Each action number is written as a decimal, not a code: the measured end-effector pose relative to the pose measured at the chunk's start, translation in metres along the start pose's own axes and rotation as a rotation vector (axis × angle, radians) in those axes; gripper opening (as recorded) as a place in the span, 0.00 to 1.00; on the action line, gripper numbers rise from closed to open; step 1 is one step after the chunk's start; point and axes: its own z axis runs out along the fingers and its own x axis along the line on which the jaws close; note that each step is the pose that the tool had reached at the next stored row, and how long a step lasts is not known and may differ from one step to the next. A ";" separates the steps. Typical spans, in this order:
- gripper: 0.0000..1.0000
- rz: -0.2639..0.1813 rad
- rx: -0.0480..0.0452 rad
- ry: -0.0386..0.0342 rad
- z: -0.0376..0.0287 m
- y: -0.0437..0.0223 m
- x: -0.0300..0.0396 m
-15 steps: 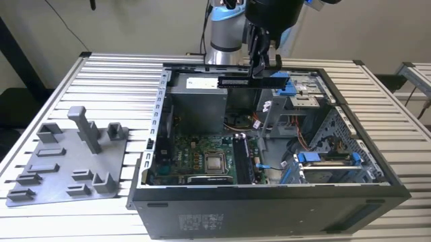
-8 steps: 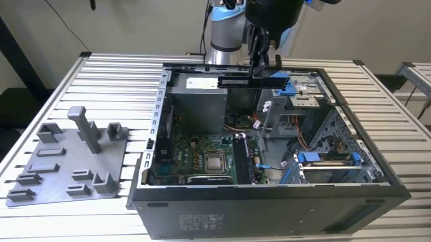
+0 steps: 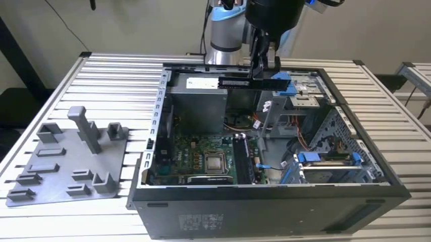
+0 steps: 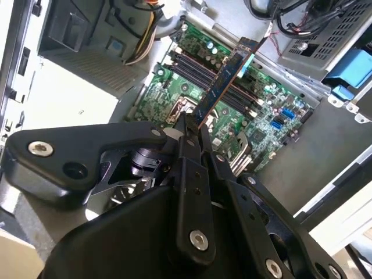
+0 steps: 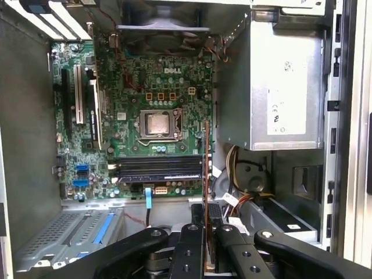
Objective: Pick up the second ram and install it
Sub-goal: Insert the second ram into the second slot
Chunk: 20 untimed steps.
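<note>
Plainly, the gripper (image 3: 261,75) has the ram (image 3: 237,82) in hand: the jaws are closed tight on its two flat faces, and most of the stick pokes out past them on both sides. It hangs in the air above the open case (image 3: 269,194), well apart from the board (image 5: 128,87). In the first wrist view the stick shows edge-on and lies crosswise to the dark slots (image 5: 157,168) beside the processor socket (image 5: 157,123), so I judge that doing this well depends mostly on alignment: the long edge has to be parallel with a free slot and level along its whole length before any push. With so much overhang, an off-centre press would likely tip one end in first, so even pressure matters. The loose cables (image 5: 238,200) near the slots are worth avoiding. Whether the slot clips stand open I cannot tell.
</note>
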 end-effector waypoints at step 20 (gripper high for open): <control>0.14 0.201 0.0226 0.0035 0.0000 -0.0003 0.0064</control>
